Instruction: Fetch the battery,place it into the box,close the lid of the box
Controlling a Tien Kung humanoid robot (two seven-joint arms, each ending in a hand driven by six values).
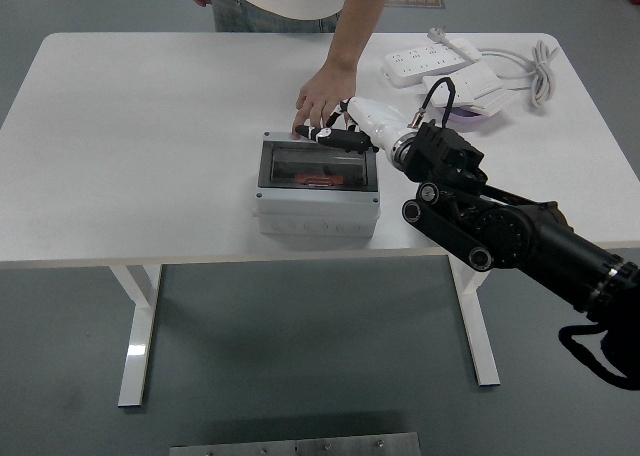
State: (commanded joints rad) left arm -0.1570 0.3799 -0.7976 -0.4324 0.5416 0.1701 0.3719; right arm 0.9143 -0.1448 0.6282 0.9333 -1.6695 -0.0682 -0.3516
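The box (pixel 318 183) sits in the middle of the frame on the white tabletop (pixel 130 146). Its see-through lid (pixel 318 165) lies down flat over the top and looks shut or very close to shut. The battery (pixel 320 181) is inside, seen through the lid as a small orange and black shape.

The robot's right hand (pixel 337 137) comes in from the right and rests at the back edge of the lid, near the upper right corner of the box. Its dark fingers (pixel 330 136) are stretched out low over the lid and hold nothing. A person's hand (pixel 322 98) is just behind the box, fingertips down by the back edge, right next to the robot's fingers.

To do this step well, the robot should push straight down on the lid, soft and slow, so the box does not slide. It should press near the edge that may still be up, until the lid sits flat all the way round. It should take care not to bump the person's hand.

The box is light grey with a row of small dots along its front. The lid is smoky and clear with a dark frame.

The left hand is not in the picture.
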